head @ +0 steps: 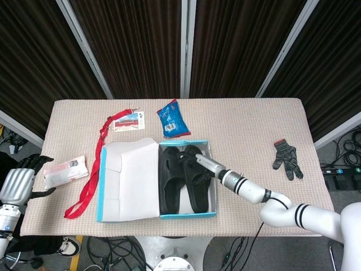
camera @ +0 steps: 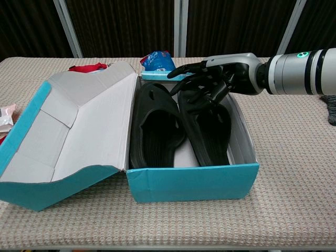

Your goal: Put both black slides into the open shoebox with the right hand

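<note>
The open teal shoebox (head: 186, 214) (camera: 191, 181) stands at the table's front middle, its white lid (head: 127, 180) (camera: 84, 126) folded out to the left. Both black slides lie side by side inside it, the left one (head: 171, 182) (camera: 155, 131) and the right one (head: 198, 186) (camera: 214, 134). My right hand (head: 203, 164) (camera: 210, 81) reaches into the box's far end with fingers spread and rests on the upper strap of the right slide without gripping it. My left hand (head: 20, 183) hangs empty off the table's left edge, fingers apart.
Behind the box lies a blue snack bag (head: 171, 119) (camera: 156, 60). A red lanyard (head: 89, 183) with a card (head: 128, 121) and a white packet (head: 65, 171) lie to the left. A dark glove (head: 286, 157) (camera: 330, 104) lies at the right.
</note>
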Controlling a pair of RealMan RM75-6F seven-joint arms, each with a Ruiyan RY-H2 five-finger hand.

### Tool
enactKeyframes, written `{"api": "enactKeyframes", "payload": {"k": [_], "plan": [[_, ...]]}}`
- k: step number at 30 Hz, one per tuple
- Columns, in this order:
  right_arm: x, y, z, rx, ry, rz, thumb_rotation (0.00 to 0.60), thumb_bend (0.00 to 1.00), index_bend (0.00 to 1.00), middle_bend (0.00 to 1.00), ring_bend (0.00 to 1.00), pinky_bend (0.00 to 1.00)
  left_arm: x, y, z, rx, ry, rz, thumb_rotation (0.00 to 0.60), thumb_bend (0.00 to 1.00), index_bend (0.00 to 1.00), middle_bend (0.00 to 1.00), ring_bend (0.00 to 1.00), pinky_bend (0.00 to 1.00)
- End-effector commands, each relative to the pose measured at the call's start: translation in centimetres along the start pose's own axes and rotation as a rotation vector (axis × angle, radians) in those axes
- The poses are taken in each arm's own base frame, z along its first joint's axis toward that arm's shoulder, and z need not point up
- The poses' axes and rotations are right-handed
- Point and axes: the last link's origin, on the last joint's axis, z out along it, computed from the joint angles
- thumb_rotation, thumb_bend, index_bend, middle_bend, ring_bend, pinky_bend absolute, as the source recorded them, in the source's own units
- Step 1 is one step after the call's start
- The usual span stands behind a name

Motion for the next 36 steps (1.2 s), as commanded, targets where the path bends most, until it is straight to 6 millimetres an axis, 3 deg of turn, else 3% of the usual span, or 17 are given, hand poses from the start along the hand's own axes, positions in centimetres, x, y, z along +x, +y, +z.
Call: {"api": "enactKeyframes", "payload": {"k": [1,11,16,20,26,30,36], "plan": [[0.1,-0.5,-0.1,0.022,0.006,0.002,0.6,0.14,0.1,0.18,0.02,0.17,0.0,0.0,0.0,0.0,0.001,0.001,0.6,0.12,0.24,0.23,0.12,0.19],[1.7,-4.2,-2.8,0.19,0.062,-0.05,0.6,0.14,0.1,0.18,0.02,0.17,0.2,0.3,0.1,-0.009,0.009,0.004,0.6,0.12,0.24,0.23,0.12,0.19],[3.6,-5.1,-5.8,0.275,0.19,-0.239,0.6,0.13,0.1,0.18,0.02,0.17,0.3,0.5,0.2,-0.012,0.014,0.005,0.6,0.12,0.24,0.23,0.12,0.19],[5.6,-3.7,-9.0,0.22,0.448,-0.564,0.6,0.12,0.1,0.17,0.0,0.12,0.4,0.5,0.4,-0.011,0.018,0.004,0.6,0.12,0.24,0.23,0.12,0.19],[5.6,0.0,-14.4,-0.036,0.593,-0.832,0.6,0.09,0.1,0.08,0.0,0.01,0.6,0.7,0.5,-0.014,0.031,0.003,0.6,0.12,0.24,0.23,0.12,0.19],[5.0,2.5,-18.0,-0.225,0.643,-0.935,0.6,0.07,0.1,0.05,0.0,0.0,0.8,0.7,0.5,-0.015,0.04,0.009,0.6,0.12,0.24,0.23,0.12,0.19],[3.1,5.6,-21.7,-0.38,0.679,-0.969,0.6,0.07,0.08,0.03,0.0,0.0,0.8,0.7,0.6,-0.012,0.045,0.026,0.6,0.12,0.24,0.23,0.12,0.19]]}}
